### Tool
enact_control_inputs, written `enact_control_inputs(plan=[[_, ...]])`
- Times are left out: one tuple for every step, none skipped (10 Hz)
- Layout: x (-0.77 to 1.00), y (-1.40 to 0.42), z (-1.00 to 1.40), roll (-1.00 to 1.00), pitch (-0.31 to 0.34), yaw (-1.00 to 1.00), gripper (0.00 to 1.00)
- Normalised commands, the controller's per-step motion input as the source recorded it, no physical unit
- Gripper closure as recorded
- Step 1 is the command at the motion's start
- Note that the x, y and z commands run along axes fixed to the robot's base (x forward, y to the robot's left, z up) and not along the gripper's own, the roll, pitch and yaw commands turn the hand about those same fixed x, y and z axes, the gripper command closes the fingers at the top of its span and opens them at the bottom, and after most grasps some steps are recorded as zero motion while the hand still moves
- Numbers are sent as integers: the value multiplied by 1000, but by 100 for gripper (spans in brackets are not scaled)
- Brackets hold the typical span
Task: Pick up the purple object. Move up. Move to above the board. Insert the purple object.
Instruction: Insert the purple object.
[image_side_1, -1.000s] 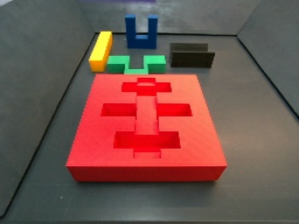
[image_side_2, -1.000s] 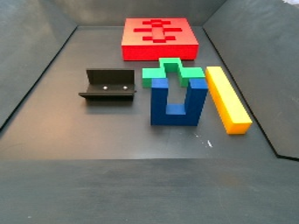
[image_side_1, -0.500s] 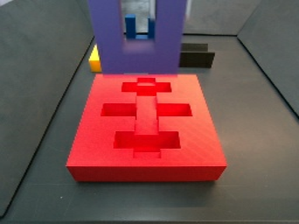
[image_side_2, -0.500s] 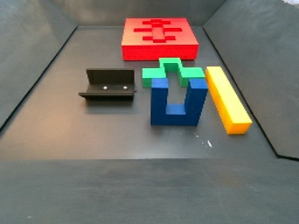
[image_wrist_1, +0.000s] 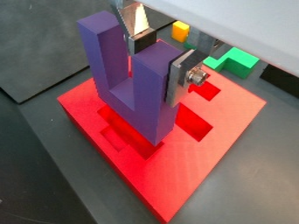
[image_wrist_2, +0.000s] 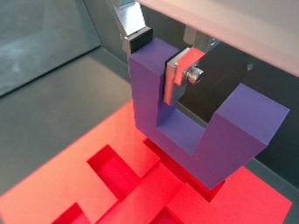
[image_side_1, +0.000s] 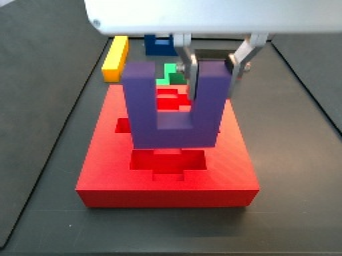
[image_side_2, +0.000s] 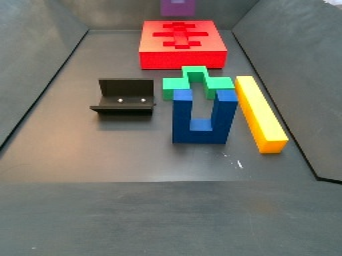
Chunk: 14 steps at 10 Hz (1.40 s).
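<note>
Already your claw (image_wrist_1: 155, 52) grips one prong of the matte violet U-shaped block (image_wrist_1: 131, 80) directly above the salmon-red slotted board (image_wrist_1: 222, 131) beneath it; only insertion remains.

You will find no text, label, brand, number or sign to read in any view. The purple object (image_side_1: 171, 105), clamped in the tool (image_side_1: 211, 62) over the board (image_side_1: 107, 160), has plain faces, and so do the board and the other blocks.
</note>
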Motion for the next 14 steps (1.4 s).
enact_control_inputs(plan=[[0,-14,-220,-30,-39,20,100],[-37,0,-260,0,-29,20,100],[-51,0,-257,46,0,0,100],[-34,-37,-311,0,-21,0,100],[-11,-74,-277,0,-14,0,100],[-54,-146,-160,0,-11,26,100],[-111,-80,-86,0,-59,94,100],[-43,-80,-103,0,-74,137,100],[0,-34,-129,0,-53,149,100],[26,0,-123,21,-20,129,100],[100,0,-114,51,0,69,100],[131,0,-63,61,0,0,100],[71,0,-3,51,0,-17,100],[91,0,0,33,0,-77,100]])
